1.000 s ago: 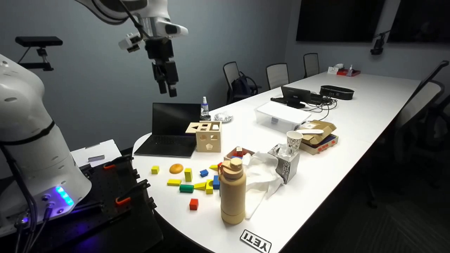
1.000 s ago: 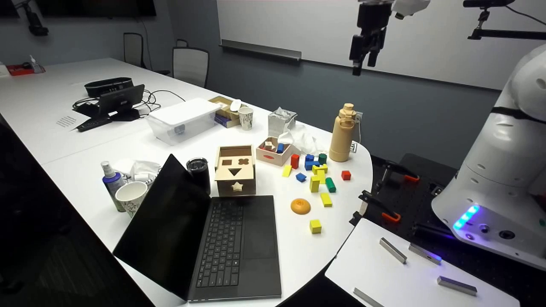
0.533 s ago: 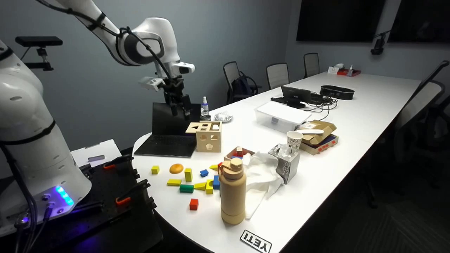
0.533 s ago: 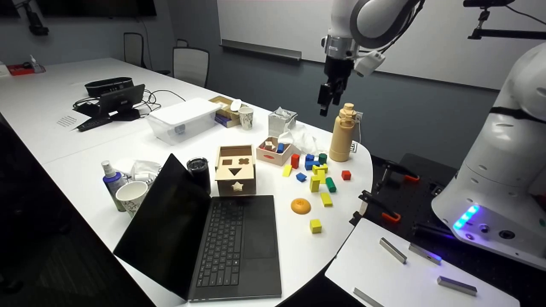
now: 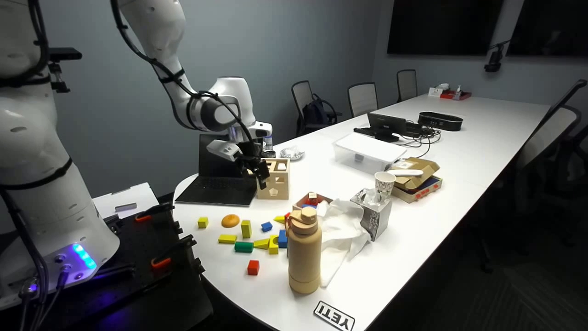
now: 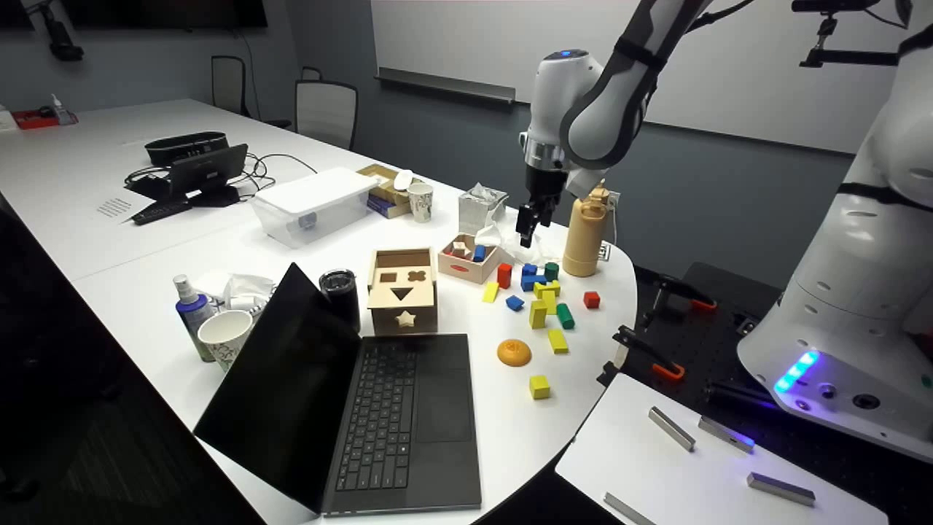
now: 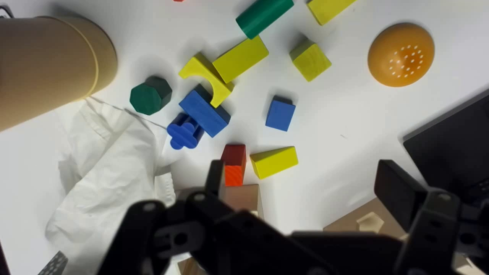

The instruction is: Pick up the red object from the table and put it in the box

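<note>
Aim first, then descend

On the white table (image 5: 482,151), the wooden shape-sorter box (image 6: 421,297) stands. The gripper (image 7: 303,175) hovers, jaws apart. The red block (image 7: 233,164) stands beside a yellow wedge (image 7: 274,162); the red cube (image 6: 591,300) lies alone (which is wanted, I cannot tell). Best to centre and square the jaws before lowering.

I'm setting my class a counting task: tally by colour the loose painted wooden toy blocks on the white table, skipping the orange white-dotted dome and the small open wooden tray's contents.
Red rectangular wooden blocks: 2
Yellow wooden blocks, mixed shapes: 6
Blue wooden blocks, mixed shapes: 3
Green column-shaped wooden blocks: 2
Total visible: 13
</note>
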You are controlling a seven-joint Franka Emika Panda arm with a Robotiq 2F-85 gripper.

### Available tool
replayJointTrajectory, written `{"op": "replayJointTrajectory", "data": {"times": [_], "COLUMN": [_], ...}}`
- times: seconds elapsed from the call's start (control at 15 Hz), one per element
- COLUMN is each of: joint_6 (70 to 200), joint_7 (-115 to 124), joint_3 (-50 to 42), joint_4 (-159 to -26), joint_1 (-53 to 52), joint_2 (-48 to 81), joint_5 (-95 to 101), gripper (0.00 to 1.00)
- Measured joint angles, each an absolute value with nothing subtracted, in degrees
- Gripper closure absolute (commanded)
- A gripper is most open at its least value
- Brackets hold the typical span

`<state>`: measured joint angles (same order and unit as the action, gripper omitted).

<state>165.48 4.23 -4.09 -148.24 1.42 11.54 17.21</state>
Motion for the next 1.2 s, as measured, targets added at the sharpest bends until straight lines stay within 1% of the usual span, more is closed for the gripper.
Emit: {"op": "replayJointTrajectory", "data": {"times": [0.27, 0.6, 0.87, 1.2], "joint_6": [167.0, 168.7, 168.7, 168.7], "joint_7": [4.6, 3.0, 1.2, -1.1], "joint_3": [-7.2, -6.2, -4.9, -3.8], "joint_4": [-141.5, -134.3, -129.6, -125.6], "joint_1": [-0.6, 0.0, 1.1, 3.3], "joint_2": [21.3, 30.9, 35.8, 39.0], "joint_5": [17.7, 12.4, 10.0, 9.7], "gripper": [0.0, 0.0, 0.0, 0.0]}}
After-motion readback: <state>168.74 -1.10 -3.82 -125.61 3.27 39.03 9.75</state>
